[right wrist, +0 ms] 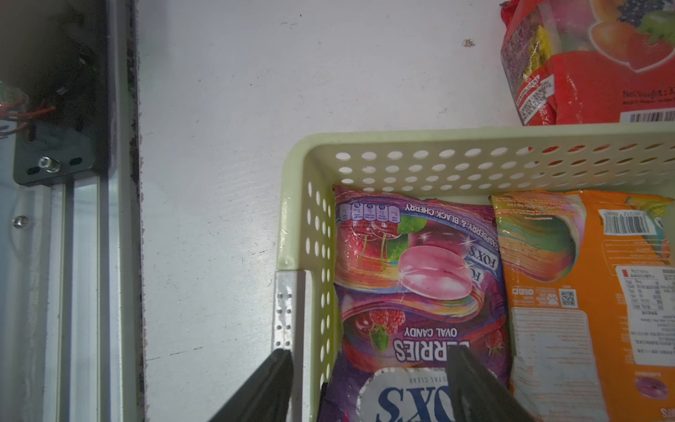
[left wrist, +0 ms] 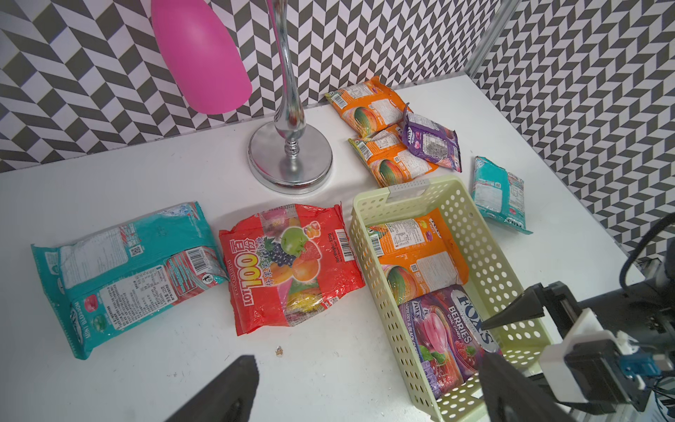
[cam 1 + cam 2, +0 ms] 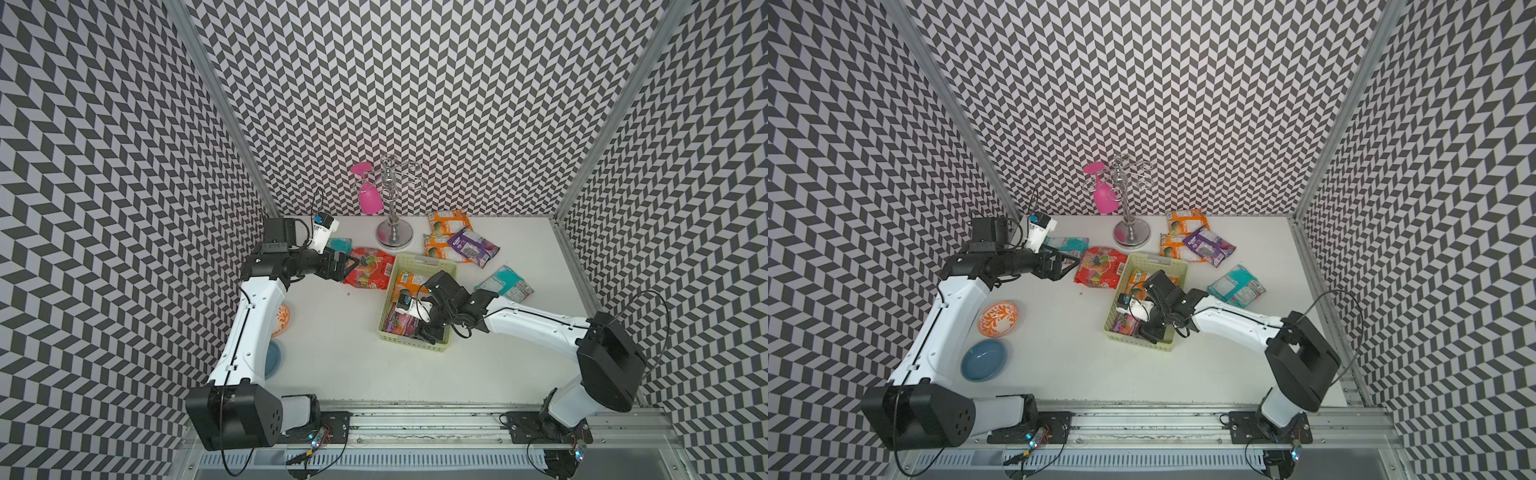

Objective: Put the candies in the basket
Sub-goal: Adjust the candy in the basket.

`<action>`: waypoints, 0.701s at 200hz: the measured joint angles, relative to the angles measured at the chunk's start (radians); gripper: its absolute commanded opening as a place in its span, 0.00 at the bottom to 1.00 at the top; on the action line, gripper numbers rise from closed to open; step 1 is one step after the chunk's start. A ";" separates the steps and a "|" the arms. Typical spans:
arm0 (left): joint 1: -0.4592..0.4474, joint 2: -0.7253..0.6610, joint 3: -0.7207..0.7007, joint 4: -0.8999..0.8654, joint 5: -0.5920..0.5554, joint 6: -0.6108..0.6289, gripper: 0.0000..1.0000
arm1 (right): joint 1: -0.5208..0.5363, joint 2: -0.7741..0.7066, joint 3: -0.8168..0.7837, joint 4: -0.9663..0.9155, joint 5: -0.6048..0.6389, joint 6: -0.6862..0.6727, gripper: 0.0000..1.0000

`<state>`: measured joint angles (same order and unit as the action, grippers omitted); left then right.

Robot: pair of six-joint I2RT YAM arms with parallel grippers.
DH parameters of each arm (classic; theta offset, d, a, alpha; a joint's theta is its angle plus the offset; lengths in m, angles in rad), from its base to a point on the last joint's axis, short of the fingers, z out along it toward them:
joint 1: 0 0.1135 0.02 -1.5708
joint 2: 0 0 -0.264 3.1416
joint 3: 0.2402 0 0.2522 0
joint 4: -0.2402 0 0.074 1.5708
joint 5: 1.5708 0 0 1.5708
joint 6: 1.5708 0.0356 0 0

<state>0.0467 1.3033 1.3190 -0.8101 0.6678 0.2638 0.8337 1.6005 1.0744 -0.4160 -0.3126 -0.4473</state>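
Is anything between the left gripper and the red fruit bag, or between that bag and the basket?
Nothing visible between left gripper and red fruit bag. The bag lies beside the basket, whose near end the right gripper hovers over.

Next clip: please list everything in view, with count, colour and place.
basket: one, pale yellow-green, centre
orange packets: three; one in the basket, two at the back
purple packets: two; one in the basket, one overlapping the back orange ones
teal packets: two; one left of the red bag, one right of the basket
red bag: one, left of the basket
stand: one, silver, back
glass: one, pink, hanging upside down on the stand
dishes: two, orange-patterned and blue, front left
left gripper: open, by the red bag
right gripper: open, astride the basket's end wall
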 measured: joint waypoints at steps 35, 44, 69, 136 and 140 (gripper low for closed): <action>0.000 0.000 0.000 0.002 0.005 -0.004 0.99 | -0.018 -0.008 0.003 -0.001 -0.003 0.005 0.70; 0.000 0.000 0.000 0.002 0.008 -0.005 0.99 | -0.018 -0.004 0.003 0.001 0.008 0.005 0.70; 0.000 0.000 0.000 0.002 0.011 -0.007 0.99 | -0.011 0.040 0.004 0.004 0.032 0.002 0.70; 0.006 0.000 0.000 0.002 0.018 -0.015 0.99 | 0.008 0.129 0.002 0.019 0.170 -0.023 0.69; 0.006 0.000 0.000 0.003 0.019 -0.015 0.99 | 0.008 0.130 0.002 0.020 0.180 -0.027 0.69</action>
<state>0.0532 1.3033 1.3190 -0.8074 0.6872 0.2485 0.8421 1.7306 1.0760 -0.3962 -0.1329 -0.4740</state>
